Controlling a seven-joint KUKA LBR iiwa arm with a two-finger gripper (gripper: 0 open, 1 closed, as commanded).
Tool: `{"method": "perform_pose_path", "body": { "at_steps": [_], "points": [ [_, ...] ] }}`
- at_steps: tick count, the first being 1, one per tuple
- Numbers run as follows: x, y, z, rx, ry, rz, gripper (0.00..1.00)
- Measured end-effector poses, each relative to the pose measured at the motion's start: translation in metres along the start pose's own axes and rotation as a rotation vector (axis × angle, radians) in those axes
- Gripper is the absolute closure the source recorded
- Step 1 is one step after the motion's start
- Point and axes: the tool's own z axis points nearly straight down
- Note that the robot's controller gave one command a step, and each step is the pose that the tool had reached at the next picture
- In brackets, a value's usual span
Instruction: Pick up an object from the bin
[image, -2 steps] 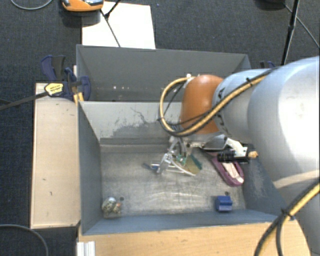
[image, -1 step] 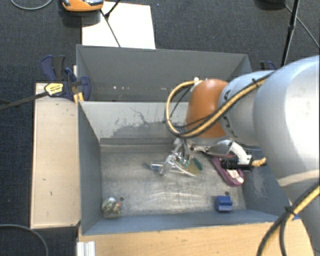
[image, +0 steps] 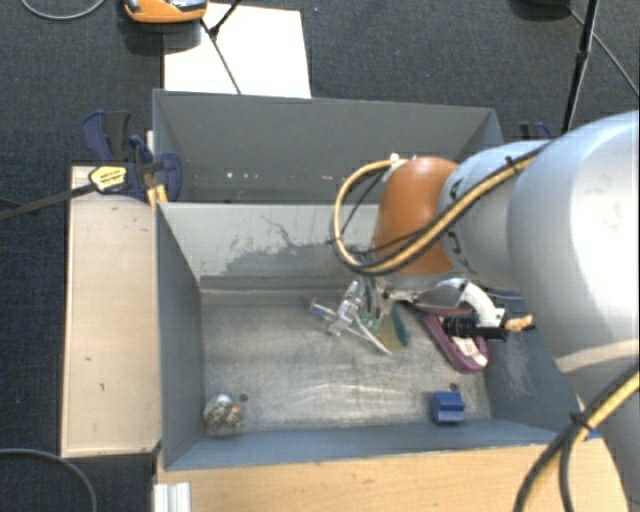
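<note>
My gripper (image: 352, 322) hangs low over the bin floor, right of the middle and below the orange wrist cover. Its metal fingers are spread apart, open, with nothing clearly held between them. A dark green stick-like piece (image: 399, 326) lies right beside the right finger, touching or almost touching it. Further right lies a purple curved thing (image: 461, 347), with a white and black object (image: 472, 307) just above it.
A blue block (image: 447, 406) sits near the front wall at the right. A crumpled silvery ball (image: 224, 412) lies in the front left corner. The arm and its cables cover the bin's right side.
</note>
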Motion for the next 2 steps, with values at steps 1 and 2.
{"method": "perform_pose_path", "body": {
  "at_steps": [1, 2],
  "points": [
    [-0.002, 0.001, -0.027, 0.008, 0.012, -0.006, 1.00],
    [-0.005, 0.004, -0.128, 0.006, 0.009, -0.012, 1.00]
  ]
}}
